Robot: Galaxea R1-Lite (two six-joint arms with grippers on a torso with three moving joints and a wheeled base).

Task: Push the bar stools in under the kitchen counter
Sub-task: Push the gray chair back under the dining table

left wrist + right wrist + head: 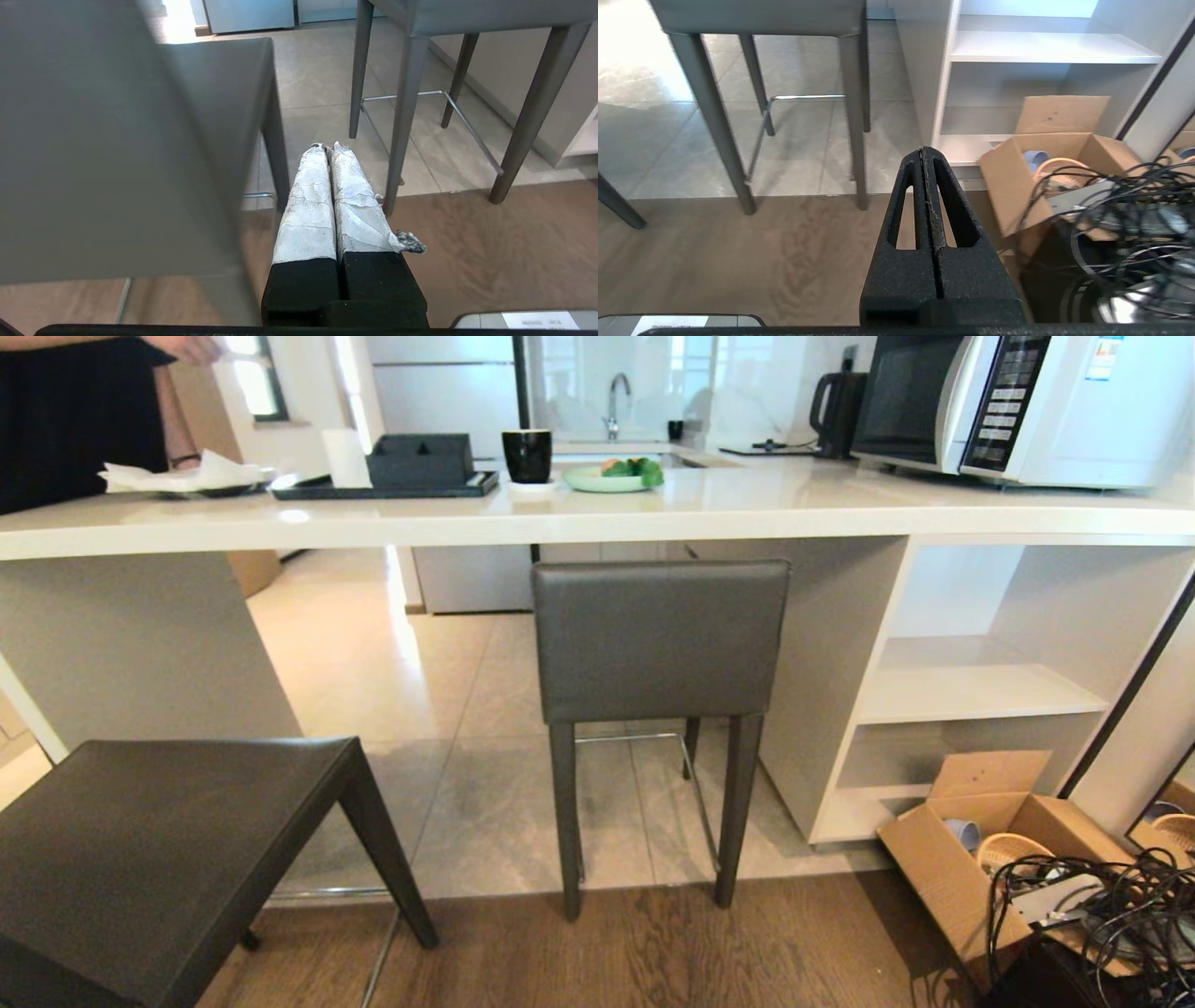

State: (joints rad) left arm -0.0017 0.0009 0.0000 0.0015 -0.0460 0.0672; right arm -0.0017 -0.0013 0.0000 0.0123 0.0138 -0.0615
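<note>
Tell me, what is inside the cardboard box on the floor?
The cardboard box shows a pale blue cup and a woven basket. Black cables cover the rest.

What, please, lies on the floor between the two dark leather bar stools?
Nothing: in the head view, bare pale tile floor and brown wood floor separate the near dark leather stool from the upright stool at the white counter.

Microwave (1027, 406) far right on top, kettle (837, 413) just beside it. Black mug (527, 455) near green plate (607, 478) w/ veg. Dark tray (383, 487) holds black box (420, 460). Person (75, 411) at far left by paper (182, 476). Faucet (613, 401) in bg. Cardboard box (980, 840) on wood floor (607, 952), cables (1111, 915) beside.
</note>
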